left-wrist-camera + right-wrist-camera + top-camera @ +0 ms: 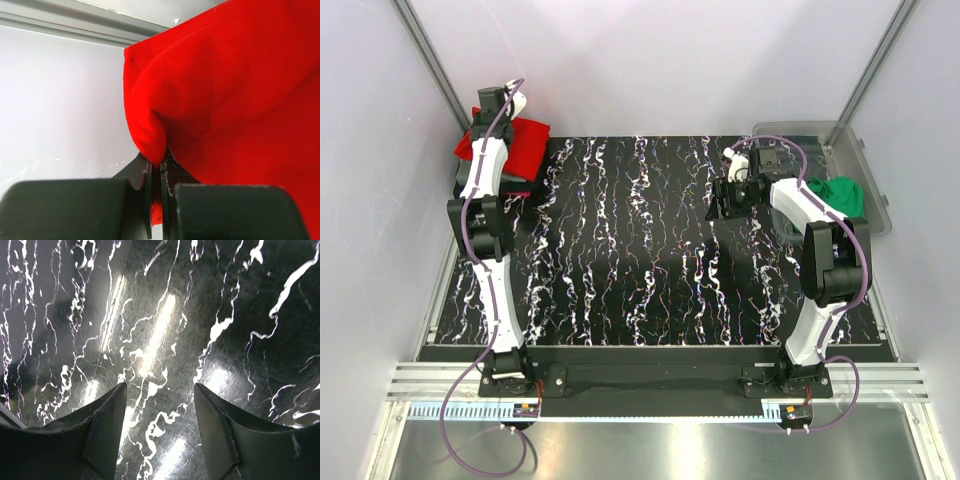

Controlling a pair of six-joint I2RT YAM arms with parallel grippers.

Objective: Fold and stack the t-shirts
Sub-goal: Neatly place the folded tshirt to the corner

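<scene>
- Red t-shirt (523,140) lies folded on top of a stack of folded cloth at the far left corner of the counter (640,250), close against the side wall; its folding is already done
- left fingers (164,172) are pressed together on a small rounded fold of the red cloth; only a narrow pinch sits between them, near the tips
- right fingers (119,397) stand apart with nothing between them, hanging over bare counter on the right side, well apart from the red shirt
- green t-shirt (842,195) sits in the clear bin (868,175) at the far right; not yet handled
- risk, as I judge it: so shallow a pinch may slip once the cloth's weight comes on it, dropping the shirt in a heap
- risk: a single grip on a folded shirt could pull it out of shape rather than lay it neatly on the stack; the other fingers are too far off to take a second corner
- risk: so near the wall and counter edge, a pull in the wrong direction could snag cloth or tip it off the side
</scene>
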